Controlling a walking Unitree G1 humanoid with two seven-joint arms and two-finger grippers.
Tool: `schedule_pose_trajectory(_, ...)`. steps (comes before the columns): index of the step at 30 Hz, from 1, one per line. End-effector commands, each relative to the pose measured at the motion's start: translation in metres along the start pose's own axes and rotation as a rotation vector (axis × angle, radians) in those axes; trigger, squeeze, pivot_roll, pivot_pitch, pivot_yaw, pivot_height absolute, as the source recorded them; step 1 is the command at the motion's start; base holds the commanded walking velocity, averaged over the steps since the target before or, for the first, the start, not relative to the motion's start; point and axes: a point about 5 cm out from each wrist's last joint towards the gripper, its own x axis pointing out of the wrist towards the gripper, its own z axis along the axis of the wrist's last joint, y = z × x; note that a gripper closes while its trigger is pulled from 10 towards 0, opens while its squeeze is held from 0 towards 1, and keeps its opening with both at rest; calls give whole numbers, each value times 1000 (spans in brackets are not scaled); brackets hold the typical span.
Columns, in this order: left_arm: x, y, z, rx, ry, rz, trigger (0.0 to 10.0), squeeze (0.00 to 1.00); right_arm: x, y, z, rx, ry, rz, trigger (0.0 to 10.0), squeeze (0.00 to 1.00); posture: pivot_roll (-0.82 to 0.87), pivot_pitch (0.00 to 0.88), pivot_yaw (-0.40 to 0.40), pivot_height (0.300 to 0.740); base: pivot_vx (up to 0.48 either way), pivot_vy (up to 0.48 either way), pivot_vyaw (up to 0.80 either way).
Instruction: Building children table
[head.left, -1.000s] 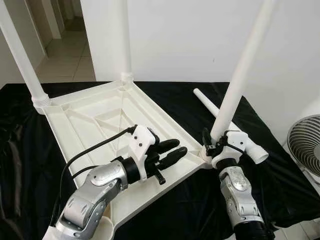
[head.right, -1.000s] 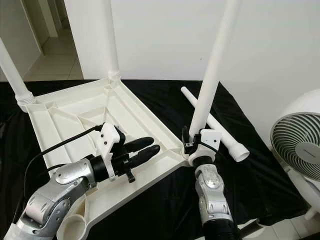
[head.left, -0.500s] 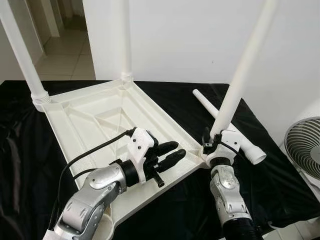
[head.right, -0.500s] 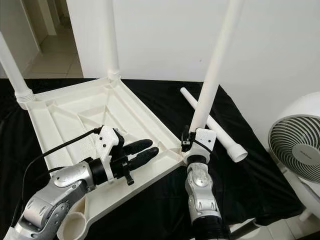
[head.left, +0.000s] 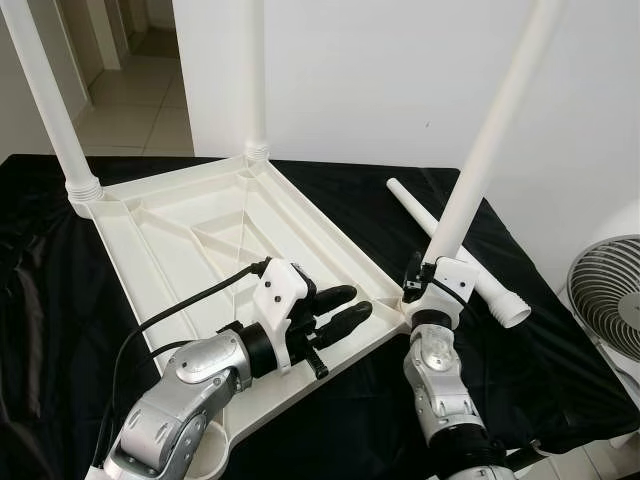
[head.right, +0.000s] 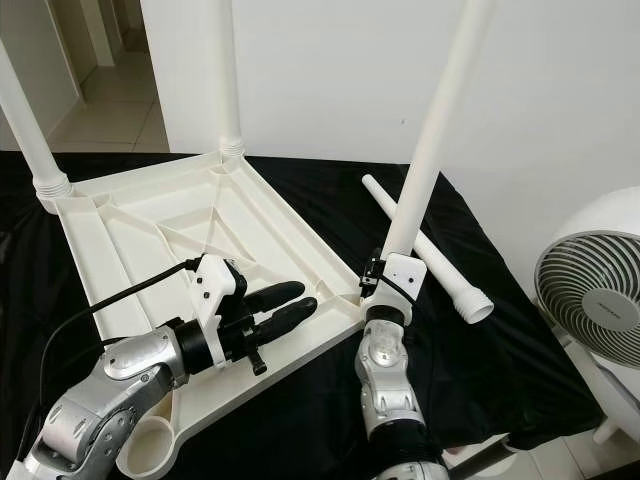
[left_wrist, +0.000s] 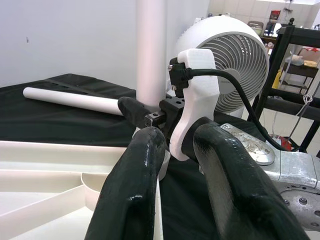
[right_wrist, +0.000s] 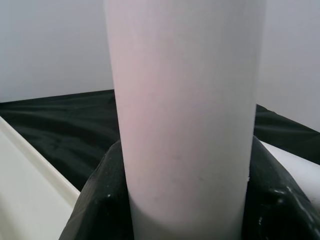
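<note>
Lying upside down on the black cloth (head.left: 40, 300), your table (head.left: 190, 240) had two legs (head.left: 50, 110) standing at its far corners. Your right claw (head.left: 420, 285) was clamped on a third leg (head.left: 480, 150) at the near right corner. Your left claw (head.left: 340, 312) hovered over the rim, fingers slightly apart. A spare leg (head.right: 420, 245) lay near the fan (head.right: 590, 290).

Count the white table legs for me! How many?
4. Two legs stand in the tabletop's far corners, one is gripped by the right hand at the near-right corner, one lies on the black cloth.
</note>
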Motion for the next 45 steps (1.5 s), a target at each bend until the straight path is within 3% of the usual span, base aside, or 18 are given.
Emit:
schedule_pose_trajectory(1, -1, 2, 2, 8, 4, 67, 10000, 0, -17, -15, -43, -8, 217, -106, 10000, 0, 135, 64, -42, 740, 0, 0, 0)
schedule_pose_trajectory(6, -2, 2, 2, 9, 8, 67, 10000, 0, -18, -8, -44, 52, 218, -115, 10000, 0, 138, 65, -38, 740, 0, 0, 0)
schedule_pose_trajectory(16, -3, 1, 2, 8, 14, 63, 10000, 0, -19, -5, -46, 48, 223, -110, 10000, 0, 142, 59, -32, 740, 0, 0, 0)
schedule_pose_trajectory(17, -3, 1, 2, 7, 15, 61, 10000, 0, -19, -5, -46, 52, 216, -106, 10000, 906, 140, 58, -31, 740, 0, 0, 0)
schedule_pose_trajectory(18, -3, 1, 2, 7, 15, 61, 10000, 0, -19, -5, -46, 52, 216, -106, 10000, 906, 140, 58, -31, 740, 0, 0, 0)
schedule_pose_trajectory(19, -3, 1, 2, 7, 16, 59, 10000, 0, -19, -5, -45, 60, 206, -102, 10000, 1000, 139, 57, -31, 740, 0, 0, 0)
schedule_pose_trajectory(30, -1, 1, 2, 5, 13, 52, 10000, 0, -17, -6, -41, 72, 166, -75, 10000, 1000, 126, 47, -36, 740, 0, 0, 0)
schedule_pose_trajectory(36, 1, 0, 2, 2, 7, 51, 10000, 0, -5, -10, -31, 64, 116, 8, 10000, 1000, 119, 41, -41, 740, 0, 0, 0)
schedule_pose_trajectory(37, 1, 0, 2, 2, 6, 51, 10000, 0, -2, -11, -27, 64, 98, 58, 10000, 169, 116, 41, -42, 740, 0, 0, 0)
schedule_pose_trajectory(38, 1, 0, 1, 1, 6, 50, 10000, 0, 1, -13, -24, 63, 87, 94, 10000, 0, 111, 41, -42, 740, 0, 0, 0)
schedule_pose_trajectory(39, 1, 0, 1, 1, 6, 50, 10000, 0, 1, -13, -24, 63, 87, 94, 10000, 0, 111, 41, -42, 740, 0, 0, 0)
schedule_pose_trajectory(40, 2, -1, 1, 0, 9, 47, 10000, 0, 4, -14, -19, 77, 77, 180, 10000, 0, 101, 42, -38, 740, 0, 0, 0)
schedule_pose_trajectory(43, 3, -1, 0, -1, 11, 46, 10000, 0, 4, -15, -17, 68, 64, 200, 10000, 0, 101, 42, -38, 740, 0, 0, 0)
schedule_pose_trajectory(45, 6, -4, -2, -6, 26, 10, 10000, 0, 9, -24, -9, 48, 47, 305, 10000, 0, 84, 42, -32, 740, 0, 0, 0)
